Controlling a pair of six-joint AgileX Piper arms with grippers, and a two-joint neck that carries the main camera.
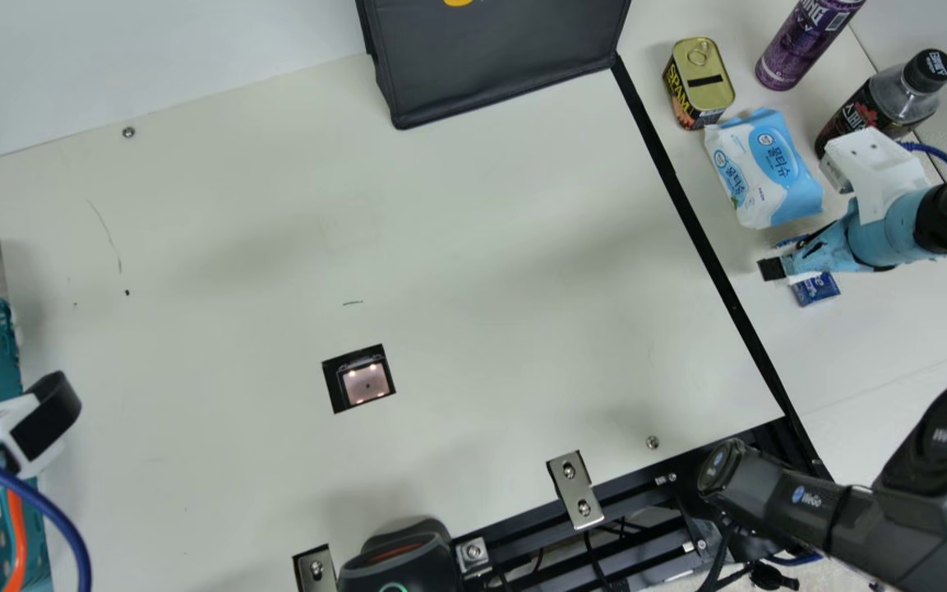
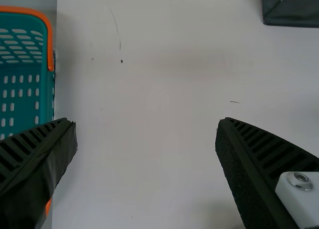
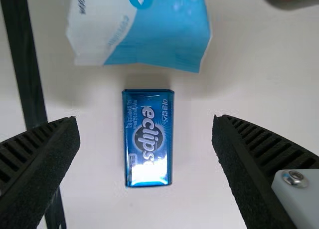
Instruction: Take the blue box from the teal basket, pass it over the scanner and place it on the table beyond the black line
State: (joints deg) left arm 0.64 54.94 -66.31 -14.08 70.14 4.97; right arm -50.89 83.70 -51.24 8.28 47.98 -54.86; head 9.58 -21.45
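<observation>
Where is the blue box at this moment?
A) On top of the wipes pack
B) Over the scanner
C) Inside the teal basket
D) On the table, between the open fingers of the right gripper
D: the blue box lies on the table, with the right gripper's fingers apart on either side.

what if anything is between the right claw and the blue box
Nothing visible: the open right claw is over the blue box, which shows plainly between its fingers. The wipes pack lies beyond one end of it.
</observation>
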